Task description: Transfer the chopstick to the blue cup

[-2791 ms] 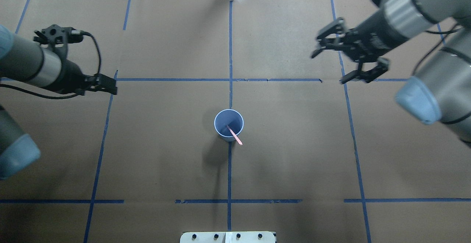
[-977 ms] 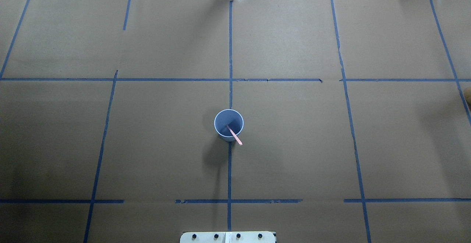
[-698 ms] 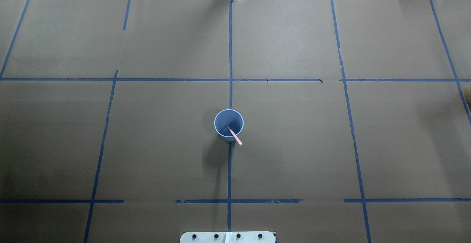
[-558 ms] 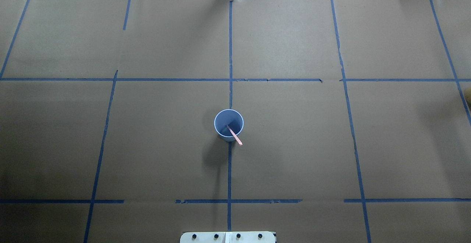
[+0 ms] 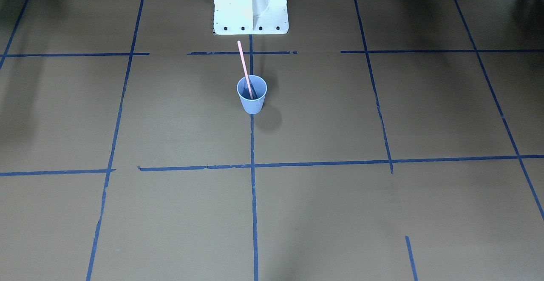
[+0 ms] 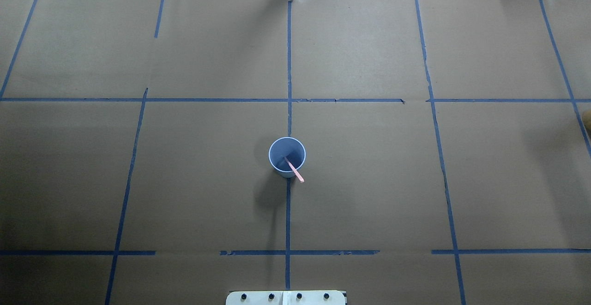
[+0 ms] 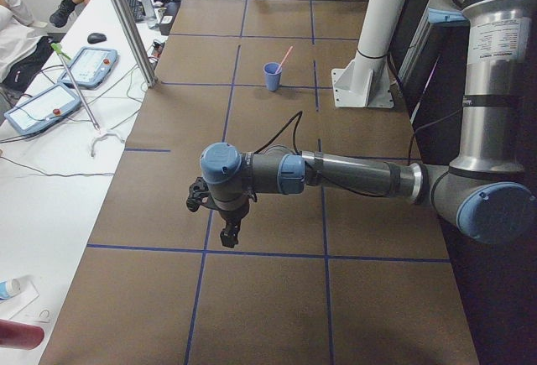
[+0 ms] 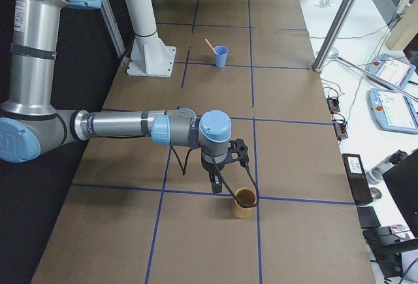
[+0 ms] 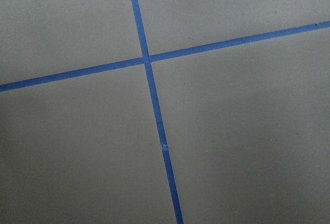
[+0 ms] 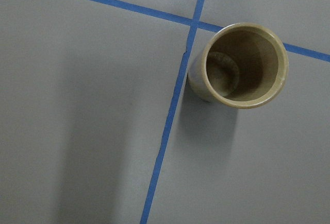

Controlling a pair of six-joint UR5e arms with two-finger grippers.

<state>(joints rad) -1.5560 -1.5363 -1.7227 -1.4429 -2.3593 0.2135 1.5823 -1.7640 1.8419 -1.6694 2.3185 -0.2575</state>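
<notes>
**Chopstick home, arms parked.** The chopstick [image 5: 244, 66] stands in the blue cup [image 5: 253, 105] at the centre of the bench [image 5: 382, 213], its lower end inside and its shaft leaning on the rim. In the front-facing view its long axis climbs up and slightly left toward the white pedestal [image 5: 250, 4] at the top of the frame. From overhead it looks foreshortened and crosses the rim at the cup's lower right.

Neither tool touches it. The left tool [image 7: 228, 236] hangs low over bare paper in the lower middle of the left side view, well apart from the blue cup, which sits small in the upper middle. The right tool [image 8: 215, 183] hangs in the lower middle of the right side view, just beside a tan cup [image 8: 243, 203] and likewise far from the blue one.

Both tools are open, and which arm is nearer is too close to call. The transfer looks complete, with no grasp left to make.

Brown paper crossed by blue tape [image 6: 289, 65] covers the bench. A white side table [image 7: 42, 214] with pendants [image 7: 46, 105] and a seated person [image 7: 17, 42] lies beyond it.
</notes>
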